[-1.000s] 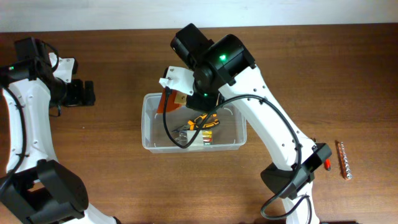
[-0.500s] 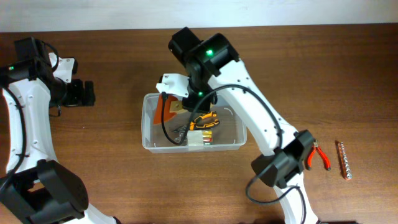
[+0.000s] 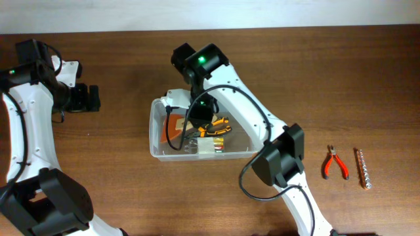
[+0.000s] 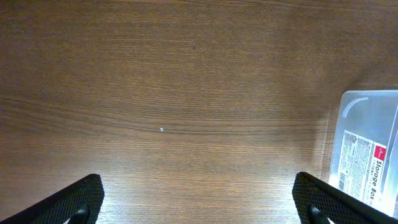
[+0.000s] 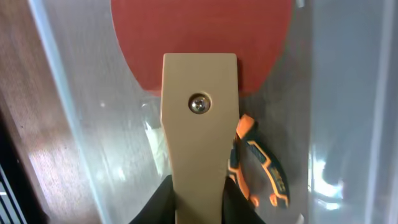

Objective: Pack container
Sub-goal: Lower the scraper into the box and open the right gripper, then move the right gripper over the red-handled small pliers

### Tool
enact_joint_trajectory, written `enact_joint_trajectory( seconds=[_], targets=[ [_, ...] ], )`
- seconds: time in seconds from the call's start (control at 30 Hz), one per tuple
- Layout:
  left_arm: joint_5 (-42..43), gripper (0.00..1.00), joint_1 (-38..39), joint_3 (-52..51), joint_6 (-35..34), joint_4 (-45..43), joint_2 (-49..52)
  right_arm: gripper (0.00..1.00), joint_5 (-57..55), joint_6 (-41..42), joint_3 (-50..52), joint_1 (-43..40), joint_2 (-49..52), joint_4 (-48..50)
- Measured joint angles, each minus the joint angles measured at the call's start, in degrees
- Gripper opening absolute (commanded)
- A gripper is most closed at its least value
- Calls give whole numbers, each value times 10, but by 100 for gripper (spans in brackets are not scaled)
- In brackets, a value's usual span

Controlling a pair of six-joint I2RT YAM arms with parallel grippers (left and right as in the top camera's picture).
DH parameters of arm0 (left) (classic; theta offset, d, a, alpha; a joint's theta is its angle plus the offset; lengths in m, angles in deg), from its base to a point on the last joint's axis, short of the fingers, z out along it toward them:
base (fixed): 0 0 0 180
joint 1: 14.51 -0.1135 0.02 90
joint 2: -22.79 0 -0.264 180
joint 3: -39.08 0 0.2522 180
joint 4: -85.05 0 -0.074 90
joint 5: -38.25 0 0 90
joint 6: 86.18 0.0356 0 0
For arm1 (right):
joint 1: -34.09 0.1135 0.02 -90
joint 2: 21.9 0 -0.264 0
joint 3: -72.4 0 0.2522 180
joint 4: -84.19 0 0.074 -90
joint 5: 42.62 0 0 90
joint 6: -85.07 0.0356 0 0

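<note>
Container: the clear container (image 3: 155, 134) is sitting about mid-table, slightly toward the left edge. It is upright, w/ no lid in view.
Already inside: orange-and-black pliers (image 3: 217, 126) are lying on the container floor. A small clear case of bits (image 3: 211, 145) is resting by the near wall (some small metal pieces beside it are too small to name).
Going in now: a paddle tool (image 5: 199, 37), red blade on a tan handle, is hanging inside the container's left half, blade pointing away from the wrist. Can't tell whether it is touching the floor.
R claw: the right gripper (image 5: 199, 202) is clamping the tan handle, one finger pressing each side.
L claw: the left gripper (image 4: 199, 208) is hovering near the table's left edge w/ jaws standing wide apart. It is carrying nothing and is well apart from the container; only bare table (image 4: 161, 93) is showing between them.
Waiting outside: red-handled pliers (image 3: 335, 164) and a strip of sockets (image 3: 363, 168) are lying side by side toward the table's right edge, well apart from the container.
Progress: prob. past halfway, judging by two items in, a third being delivered and not yet let go.
Remaining: letting go of the paddle tool, then prob. bringing over the two items on the right.
</note>
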Motion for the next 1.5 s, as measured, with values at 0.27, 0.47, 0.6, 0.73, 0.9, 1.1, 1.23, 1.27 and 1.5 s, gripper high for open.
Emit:
enact_joint_trajectory(
  seconds=[0.27,0.47,0.6,0.73,0.9,1.1,1.23,1.27,1.5],
  targets=[
    [0,99,0,0,0,0,0,22,9,-2,0,0,24,2],
    [0,99,0,0,0,0,0,37,12,-2,0,0,25,2],
    [0,99,0,0,0,0,0,56,16,-3,0,0,25,2],
    [0,99,0,0,0,0,0,79,16,-2,0,0,25,0],
    [0,99,0,0,0,0,0,99,0,9,0,0,25,-17],
    [0,99,0,0,0,0,0,99,-84,57,0,-4,2,-17],
    [0,99,0,0,0,0,0,99,-140,97,0,-26,-73,-17],
    [0,99,0,0,0,0,0,98,-152,108,0,-36,-96,-17],
    [0,99,0,0,0,0,0,99,-209,229,-3,-156,-267,-17]
  ],
)
